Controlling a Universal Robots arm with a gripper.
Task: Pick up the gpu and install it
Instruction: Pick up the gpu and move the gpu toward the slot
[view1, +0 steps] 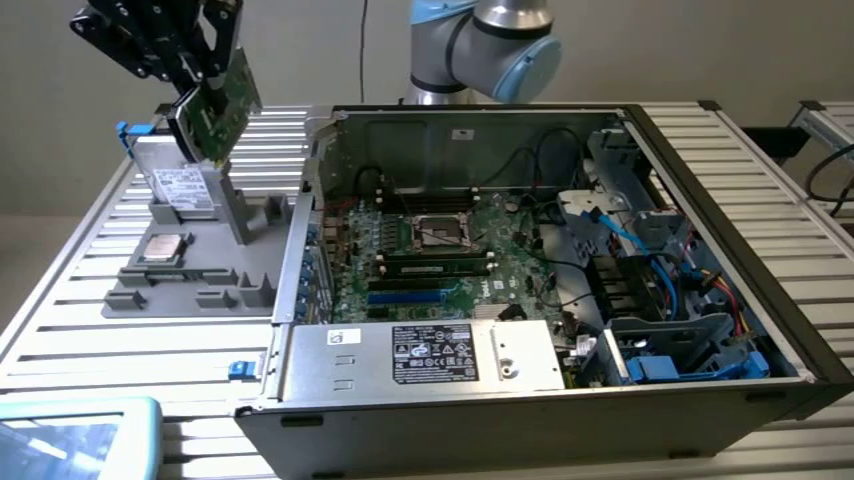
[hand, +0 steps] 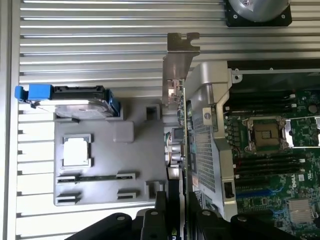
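1. In the upper left of the exterior view, the jaws pinch the graphics card (view1: 218, 103), one finger pressed against each face of it.
2. The graphics card hangs tilted in the air, outside the computer case (view1: 747, 200). It is above the back part of the grey parts tray (view1: 187, 272).
3. In the exterior view its lower end sits close to the top of the hard drive (view1: 179, 186). I cannot tell whether the two touch.
4. In the wrist view the graphics card (hand: 183, 150) shows edge-on. Its silver bracket (hand: 180, 55) is at the end far from the jaws.
5. In that view the card lines up over the gap between the grey parts tray (hand: 130, 165) and the side wall of the computer case (hand: 210, 100).
6. The hard drive (hand: 80, 96), with blue tabs, stands upright in a slot of the tray. A processor chip (view1: 166, 247) (hand: 76, 151) lies flat in a pocket near it.
7. The computer case lies open on the slatted metal bench (view1: 80, 330) (hand: 100, 30), toward the exterior view's right of the tray.
8. Inside the case lies the green motherboard (view1: 461, 285) (hand: 300, 170), with a bare processor socket (view1: 441, 232) (hand: 267, 135) near its middle.
9. A dark memory stick (view1: 434, 268) sits in a slot on the motherboard, just in front of the socket in the exterior view.
10. A silver power supply box (view1: 427, 355) with a black label fills the near side of the case.
11. The arm (view1: 481, 45) rises behind the case at the top centre of the exterior view.
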